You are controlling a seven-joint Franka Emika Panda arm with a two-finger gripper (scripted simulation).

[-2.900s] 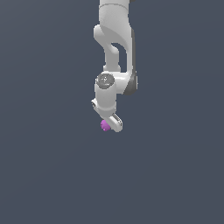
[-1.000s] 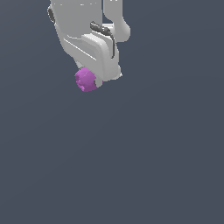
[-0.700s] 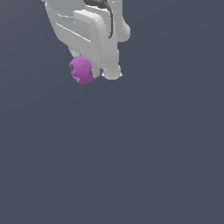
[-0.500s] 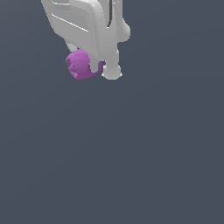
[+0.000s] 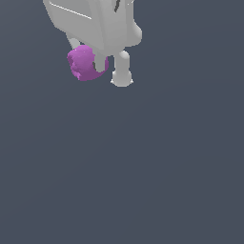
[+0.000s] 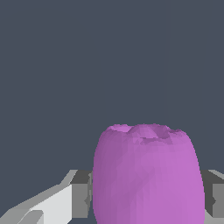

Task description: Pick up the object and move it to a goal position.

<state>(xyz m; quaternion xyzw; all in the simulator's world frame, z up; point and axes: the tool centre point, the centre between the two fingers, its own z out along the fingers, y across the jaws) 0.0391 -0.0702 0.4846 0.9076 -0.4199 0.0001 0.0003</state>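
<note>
Purple object sits clamped between the white fingers of the gripper in the upper left of the exterior view, against plain dark grey. Its bumpy end fills the wrist view's lower half.

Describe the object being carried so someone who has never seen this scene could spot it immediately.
Find the white robot arm at the top of the exterior view and follow it down to the gripper. The purple object sits between its fingers, sticking out toward the exterior view's left. It is a stubby rounded lump with a bumpy end, and the only coloured thing against the plain dark grey background.
</note>
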